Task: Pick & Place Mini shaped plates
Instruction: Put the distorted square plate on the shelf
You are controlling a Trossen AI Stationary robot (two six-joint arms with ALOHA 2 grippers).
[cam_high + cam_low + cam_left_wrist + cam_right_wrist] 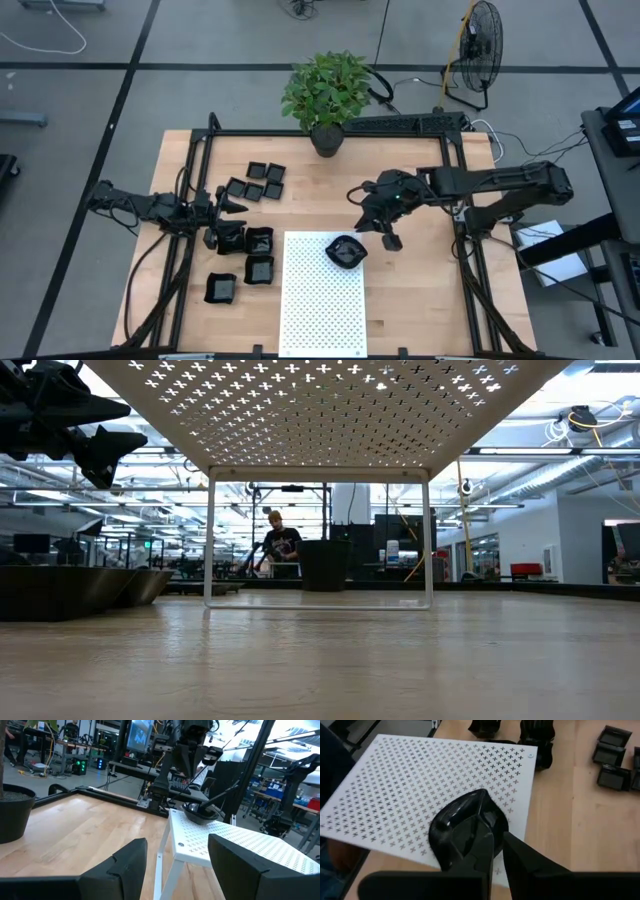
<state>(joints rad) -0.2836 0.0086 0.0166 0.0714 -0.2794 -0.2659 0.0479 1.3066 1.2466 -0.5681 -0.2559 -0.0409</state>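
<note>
One glossy black mini plate with a rounded rim sits on the far right corner of the white perforated platform. My right gripper hovers nearly closed just above and to the right of it, fingers pointing down; in the right wrist view one finger overlaps the plate's rim. Several more black plates lie on the wooden table left of the platform and in a far cluster. My left gripper is open, raised over the left plates and pointing right.
The platform stands on thin white legs above the table. A potted plant stands at the far edge. A black frame rail borders the table. Bare wood lies right of the platform. A person stands far behind.
</note>
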